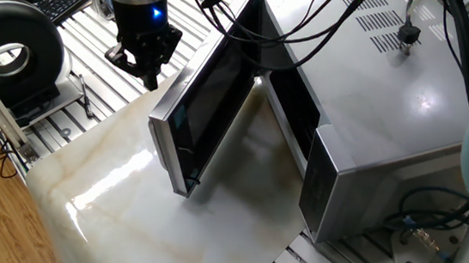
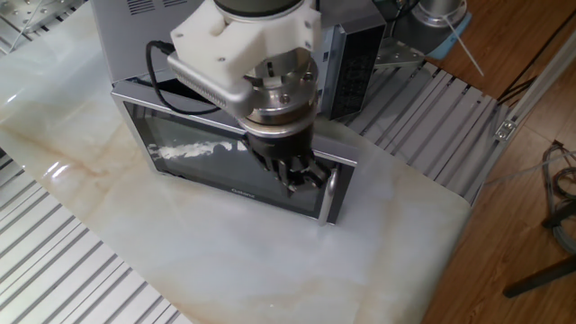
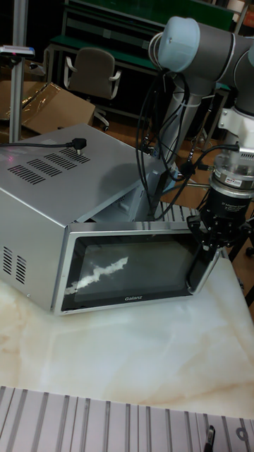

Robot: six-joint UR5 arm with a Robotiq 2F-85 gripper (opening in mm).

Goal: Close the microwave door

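The microwave [image 1: 384, 74] is a silver box with vent slots on top, and it also shows in the tall fixed view [image 3: 42, 205]. Its microwave door [image 1: 206, 100] stands partly open, swung out over the marble table. The silver front with its glass window [image 2: 207, 157] and vertical bar handle [image 2: 331, 193] faces outward. My gripper [image 1: 144, 71] hangs just outside the door's front face, near the handle end [image 3: 204, 272]. Its fingers [image 2: 301, 175] are shut with nothing between them. I cannot tell whether they touch the door.
A round black-and-white device [image 1: 7, 54] stands at the back left on the slatted metal frame. Black cables [image 1: 318, 11] run across the microwave's top. The marble tabletop [image 2: 225, 261] reaches in front of the door. In the tall fixed view, a chair [image 3: 92, 70] and boxes stand behind.
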